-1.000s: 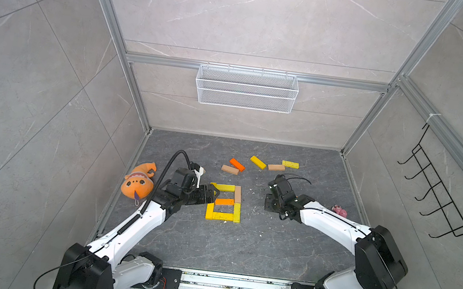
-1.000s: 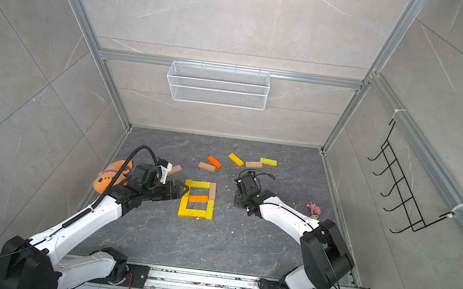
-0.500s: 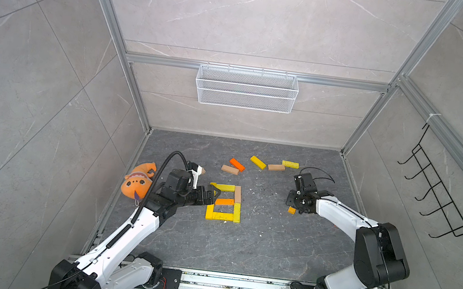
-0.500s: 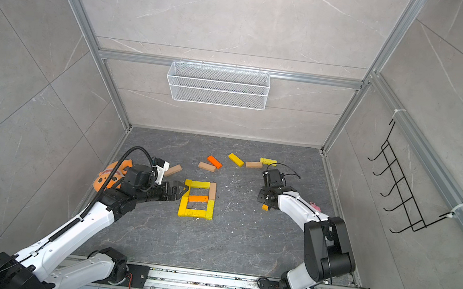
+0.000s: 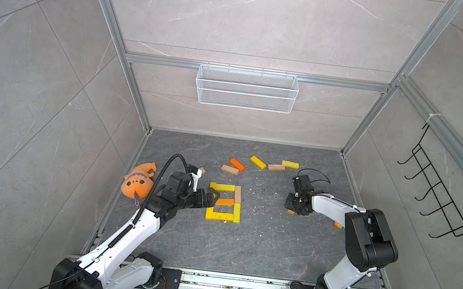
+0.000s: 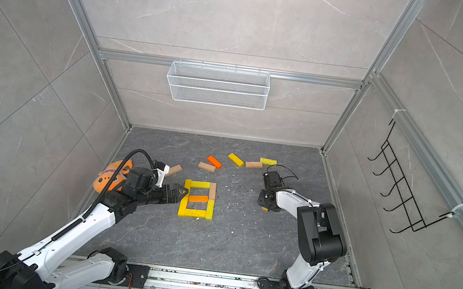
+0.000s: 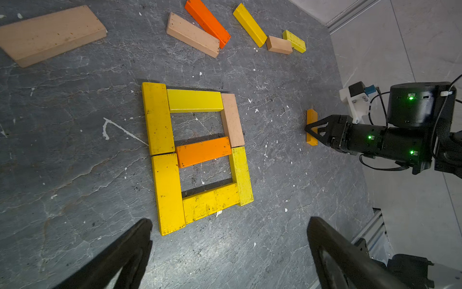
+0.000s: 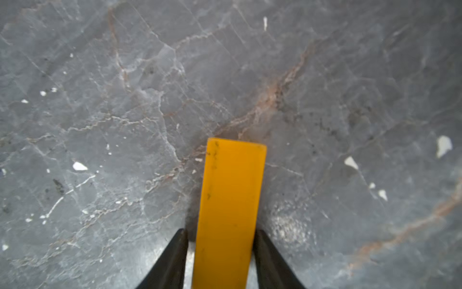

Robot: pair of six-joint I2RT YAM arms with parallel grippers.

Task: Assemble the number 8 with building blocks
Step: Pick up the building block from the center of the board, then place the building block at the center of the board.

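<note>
The 8 looks finished: seven blocks lie flat on the table, meeting at their ends to close two loops. The orange bar forms the middle stroke and sits slightly skewed. The left gripper is wide open and empty, with the figure's near side just ahead of its jaws. Well apart, on the figure's far side, the right gripper straddles an amber block resting on the table; I cannot tell whether it is clamped or only bracketed. Spare blocks lie scattered beyond both grippers. Little seems left, perhaps squaring the middle stroke.
</note>
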